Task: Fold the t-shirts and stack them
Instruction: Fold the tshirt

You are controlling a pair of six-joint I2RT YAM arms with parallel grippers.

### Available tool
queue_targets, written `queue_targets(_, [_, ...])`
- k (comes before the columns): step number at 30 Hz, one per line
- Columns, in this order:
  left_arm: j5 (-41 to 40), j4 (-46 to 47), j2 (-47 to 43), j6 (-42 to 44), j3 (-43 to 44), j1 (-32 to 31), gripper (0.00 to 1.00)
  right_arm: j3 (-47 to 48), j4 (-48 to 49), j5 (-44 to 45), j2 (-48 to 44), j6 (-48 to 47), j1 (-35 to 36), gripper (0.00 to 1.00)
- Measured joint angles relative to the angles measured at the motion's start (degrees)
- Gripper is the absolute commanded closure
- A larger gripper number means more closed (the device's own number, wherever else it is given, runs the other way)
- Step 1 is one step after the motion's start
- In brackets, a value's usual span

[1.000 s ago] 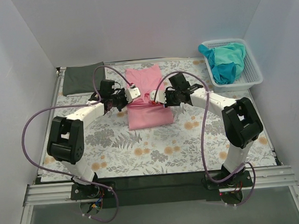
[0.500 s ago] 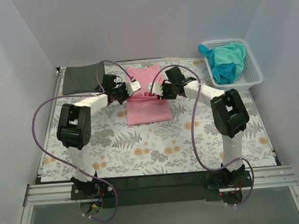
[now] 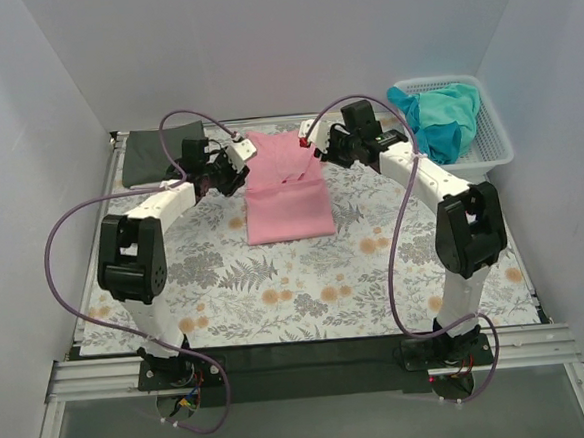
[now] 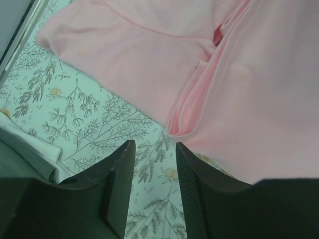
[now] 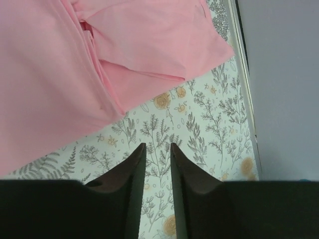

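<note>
The light pink t-shirt point(image 3: 287, 204) lies partly folded in the middle of the floral tablecloth; it also shows in the left wrist view point(image 4: 249, 89) and the right wrist view point(image 5: 60, 74). My left gripper point(image 3: 241, 154) point(image 4: 154, 149) is open and empty, just off the shirt's far left edge. My right gripper point(image 3: 313, 139) point(image 5: 157, 149) is slightly open and empty, over bare tablecloth by the shirt's far right corner. The dark charcoal grey t-shirt point(image 3: 157, 154) lies folded at the back left. The teal t-shirt point(image 3: 440, 120) is bunched in the basket.
The white mesh basket point(image 3: 495, 143) stands at the back right. White walls enclose the table on three sides. The table's far edge strip point(image 5: 241, 74) runs close to my right gripper. Purple cables arc above both arms.
Both grippers have moved from the middle of the pink t-shirt toward the far edge. They are now off the cloth, and the shirt lies partly folded.
</note>
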Motion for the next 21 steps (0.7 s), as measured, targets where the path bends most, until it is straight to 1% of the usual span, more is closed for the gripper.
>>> queue_targets(4, [2.0, -0.9, -7.1, -4.5, -3.6, -0.4, 0.63, -2.1, -3.4, -4.0, -3.3, 4.1, -0.5, 0.74])
queue_targets(7, [3.0, -1.1, -12.2, -6.5, -7.9, -2.2, 0.63, -3.7, -6.2, -7.5, -3.3, 7.6, -0.4, 0.73])
queue_targets(9, [3.3, -1.1, -13.9, -7.8, -10.6, -4.0, 0.64, -4.4, -8.0, -9.3, -2.7, 9.7, -0.3, 0.73])
queue_targets(14, [2.8, -2.3, -12.8, -11.4, -15.6, -7.9, 0.65, -7.1, -10.5, -13.6, -0.2, 14.3, -0.2, 0.73])
queue_targets(21, [0.6, -2.8, -9.5, -14.8, -18.3, -8.4, 0.66, -10.8, -11.5, -15.0, 4.9, 17.4, 0.0, 0.75])
